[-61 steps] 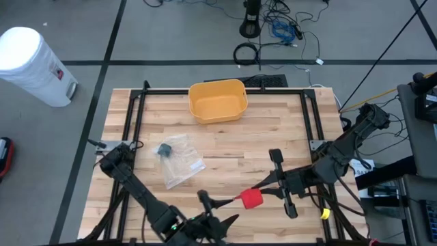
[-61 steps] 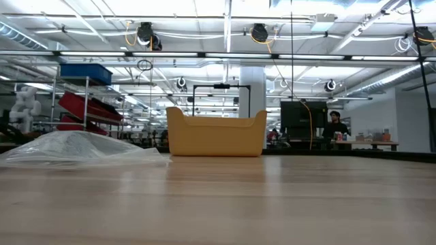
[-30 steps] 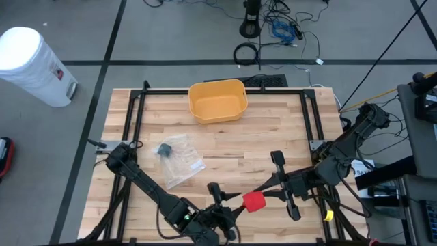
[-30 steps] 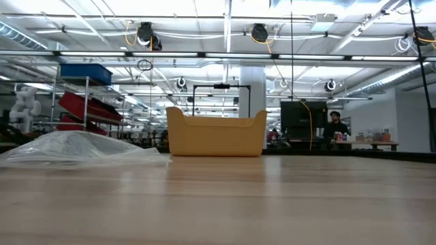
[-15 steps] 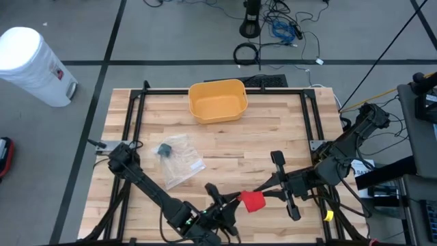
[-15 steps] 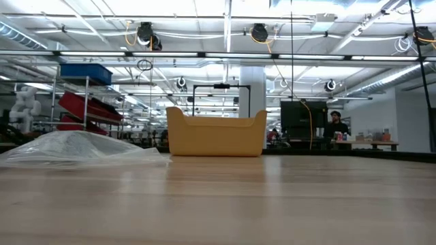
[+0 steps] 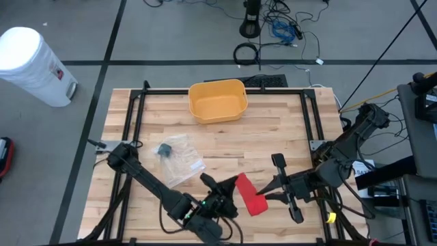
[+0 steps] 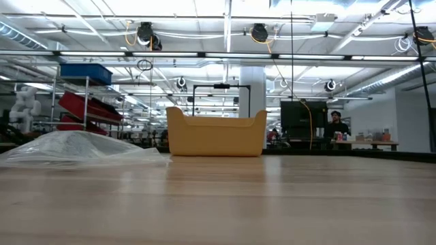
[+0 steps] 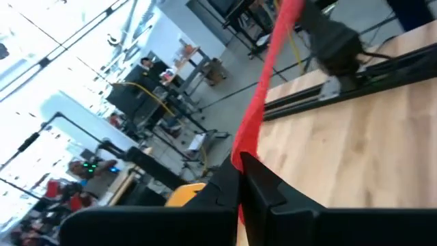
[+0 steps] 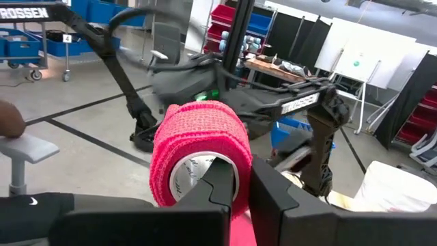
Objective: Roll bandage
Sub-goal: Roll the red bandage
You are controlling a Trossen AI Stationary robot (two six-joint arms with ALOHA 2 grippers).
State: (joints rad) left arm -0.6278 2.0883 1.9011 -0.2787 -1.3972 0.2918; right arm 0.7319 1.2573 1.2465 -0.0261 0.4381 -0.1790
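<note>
The red bandage roll (image 7: 257, 205) hangs above the table's near right part, with my right gripper (image 7: 266, 199) shut on it. A flat red strip (image 7: 242, 186) runs from the roll toward the far left, to my left gripper (image 7: 233, 183), which is shut on the strip's free end. In the right wrist view the roll (image 10: 198, 147) shows its white core end-on. The left wrist view shows the strip (image 9: 263, 102) running straight away from the fingers toward the right arm. Neither gripper shows in the low view. My left gripper pinches the strip's free end (image 9: 240, 156) between its two fingers, which point level, across the strip. The strip runs straight and clear of the table to the roll. My right gripper holds the roll by its wall (image 10: 239, 160), one finger in the hollow core and one outside, coming level from the table's right. The roll is lifted clear, its core pointing along the fingers.
A yellow bin (image 7: 218, 100) stands at the table's far middle. A clear plastic bag (image 7: 179, 161) with a dark item lies left of centre. Black frame rails (image 7: 130, 116) run along the table's sides. A white drum (image 7: 31, 63) stands on the floor beyond the far left corner.
My left gripper has shut on the bandage's free end, rolled its wrist and moved a little toward the far side. A length of strip is now drawn out flat from the roll, where before only the roll showed. The roll stays in my right gripper.
</note>
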